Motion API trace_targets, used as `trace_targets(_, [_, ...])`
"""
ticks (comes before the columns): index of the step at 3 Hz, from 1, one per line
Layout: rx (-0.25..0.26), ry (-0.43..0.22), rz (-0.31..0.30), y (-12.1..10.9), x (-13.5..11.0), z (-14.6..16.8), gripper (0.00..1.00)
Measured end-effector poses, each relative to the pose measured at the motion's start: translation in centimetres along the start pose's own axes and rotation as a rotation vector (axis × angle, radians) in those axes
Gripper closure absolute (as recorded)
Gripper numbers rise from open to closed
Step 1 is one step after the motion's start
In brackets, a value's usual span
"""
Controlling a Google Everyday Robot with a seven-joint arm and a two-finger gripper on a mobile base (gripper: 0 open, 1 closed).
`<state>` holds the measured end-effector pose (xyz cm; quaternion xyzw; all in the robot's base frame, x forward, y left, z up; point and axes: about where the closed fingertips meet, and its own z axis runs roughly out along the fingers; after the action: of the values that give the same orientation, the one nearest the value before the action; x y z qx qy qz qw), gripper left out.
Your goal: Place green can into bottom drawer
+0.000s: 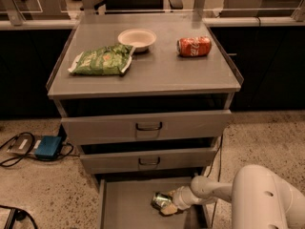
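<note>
Gripper: clamped on green can, low inside bottom drawer.
Risk: tilted release, can rolling across flat floor.

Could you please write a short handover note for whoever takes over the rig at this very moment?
Gripper: low inside the open bottom drawer, right against the green can.
Green can: inside the drawer, right of its middle; I cannot tell whether it rests on the floor.
Done: drawer is open and the can has been brought into it.
Left: confirm the can is set down and let go, then withdraw the arm.
Chip bag, bowl and red can sit on the cabinet top; leave them.
</note>
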<state>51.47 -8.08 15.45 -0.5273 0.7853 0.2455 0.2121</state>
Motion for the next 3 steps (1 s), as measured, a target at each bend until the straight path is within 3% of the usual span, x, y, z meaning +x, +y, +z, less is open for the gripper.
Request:
trace_targets(1, [0.021,-0.014,-0.013,-0.3,-0.1,0.9,1.0])
trace_targets(3, [0.002,0.014,0.016,-0.7,1.0,2.5,1.0])
